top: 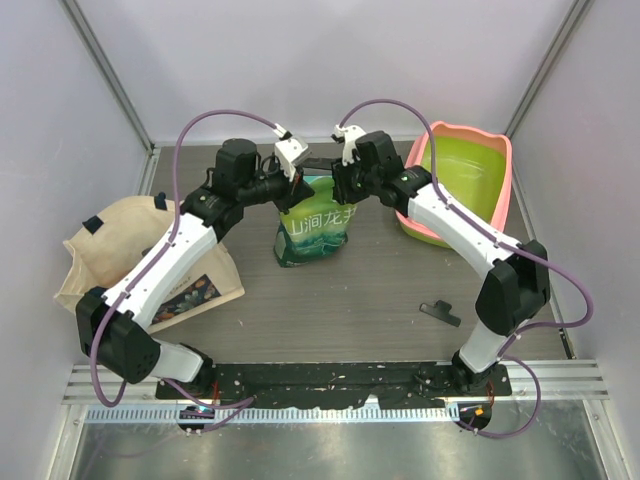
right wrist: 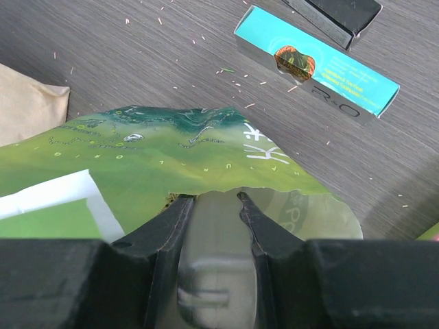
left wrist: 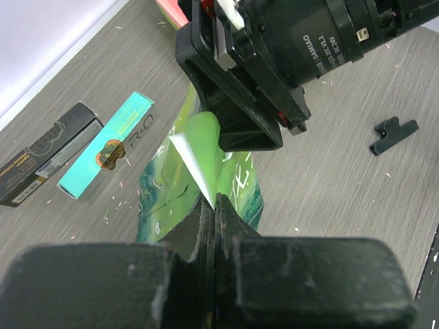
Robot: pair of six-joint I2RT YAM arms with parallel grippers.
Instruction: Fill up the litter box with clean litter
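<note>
The litter box (top: 505, 190), with a pink rim and a lime-green basin, stands at the back right, and its basin looks bare. A green printed bag (top: 312, 235) stands upright at mid-table. My left gripper (top: 297, 186) is shut on the bag's top edge (left wrist: 199, 147), pinching a green and white flap at its fingertips (left wrist: 215, 203). My right gripper (top: 338, 186) is at the bag's opposite top edge. Its fingers (right wrist: 180, 205) are slightly apart, with the handle of a clear, greyish scoop between them. The torn rim runs from tip to tip. The clean litter is hidden inside the bag.
A beige tote bag (top: 120, 245) lies at the left under my left arm. A teal box (left wrist: 106, 147) and a dark box (left wrist: 44, 154) lie behind the bag. A black clip (top: 440, 312) lies on the table near my right arm's base.
</note>
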